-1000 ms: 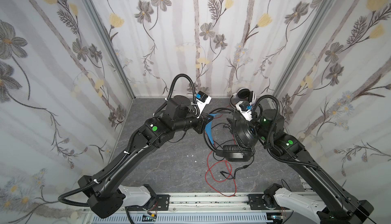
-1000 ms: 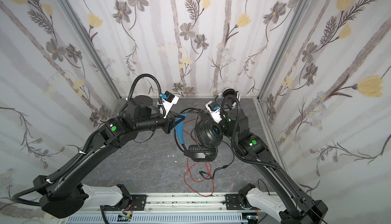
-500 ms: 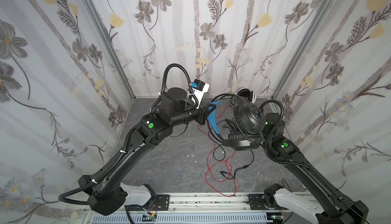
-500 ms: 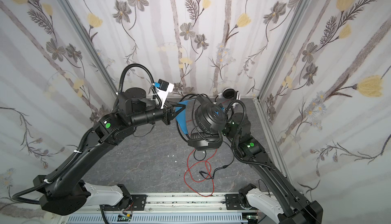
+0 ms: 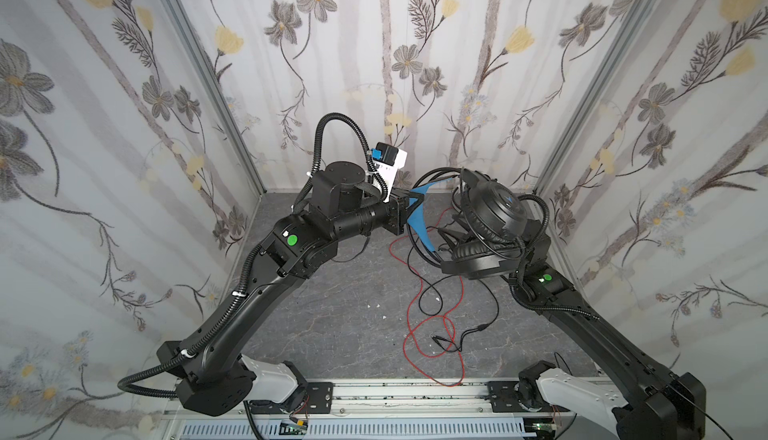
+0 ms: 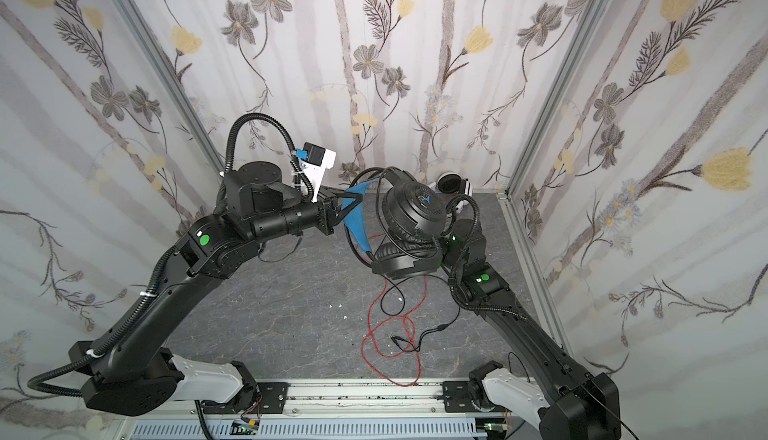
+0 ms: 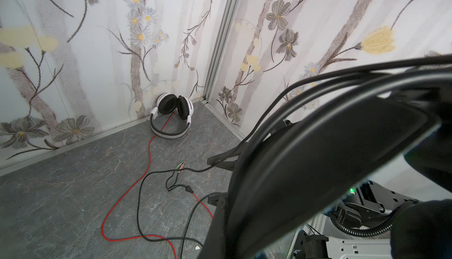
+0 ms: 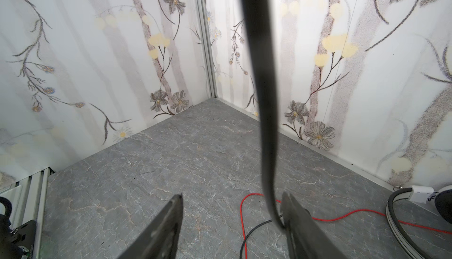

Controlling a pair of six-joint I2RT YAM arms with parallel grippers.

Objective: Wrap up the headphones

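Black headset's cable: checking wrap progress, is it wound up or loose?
Partly wound: a few loops hang at the black headset, but the rest of the black cable lies spread on the floor, crossing the red cable.

t+1s | black headset: now higher above worktop, shifted far and right | left end effector: risen, moved farther back with blue band | right arm: wrist now hidden behind earcups
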